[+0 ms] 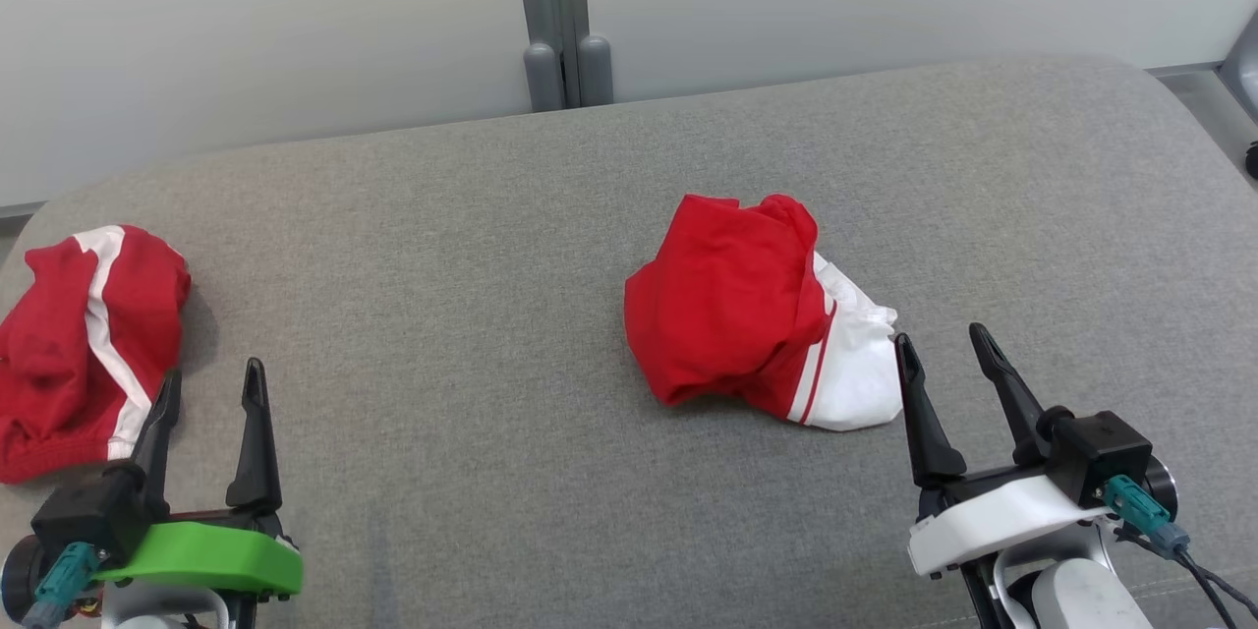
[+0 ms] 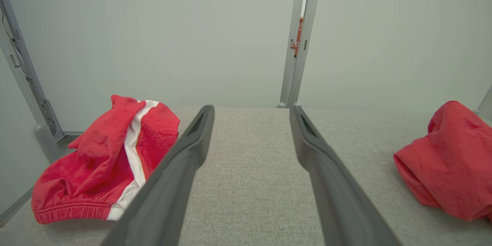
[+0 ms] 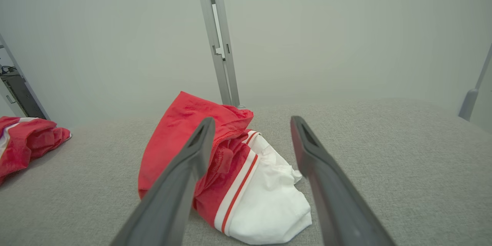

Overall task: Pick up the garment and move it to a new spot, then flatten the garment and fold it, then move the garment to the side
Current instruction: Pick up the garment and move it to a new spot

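Observation:
A crumpled red and white garment [image 1: 752, 314] lies in a heap near the middle of the grey cushioned surface [image 1: 472, 314]; the right wrist view shows this garment [image 3: 230, 169] close ahead, its white part nearest. My right gripper [image 1: 943, 344] hovers open just right of the heap, its left fingertip [image 1: 902, 346] beside the white edge. Another crumpled red garment with a white stripe [image 1: 84, 339] lies at the far left edge. My left gripper [image 1: 211, 378] stands open next to that one, holding nothing. In the left wrist view the striped garment [image 2: 103, 165] sits to the left of the fingers [image 2: 192, 146].
Pale wall panels with a grey post [image 1: 555, 20] stand behind the surface. The surface's rounded edges fall away at far left and far right. Bare grey fabric stretches between the two garments and in front of them.

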